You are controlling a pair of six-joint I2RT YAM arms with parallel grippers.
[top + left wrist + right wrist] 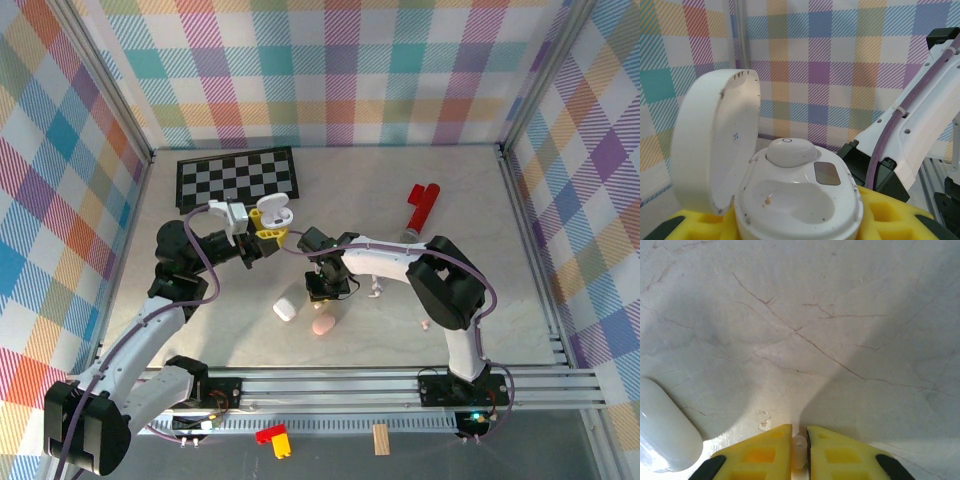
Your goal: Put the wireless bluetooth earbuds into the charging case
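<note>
My left gripper (268,233) is shut on the base of an open white charging case (273,212), held up above the table. In the left wrist view the case's lid (715,140) stands open to the left. One white earbud (789,151) sits in the far slot, and the near slot (790,200) is empty. My right gripper (799,440) points down at the table with its yellow fingers (765,452) shut on a small white earbud (799,452). A small white figure-like thing lies on the table just right of the right gripper (322,288).
A closed white pebble-shaped case (285,310) and a pink one (322,325) lie just in front of the right gripper; the white one (662,432) shows at the left. A checkerboard mat (238,177) lies at the back left, a red object (422,205) at the back right.
</note>
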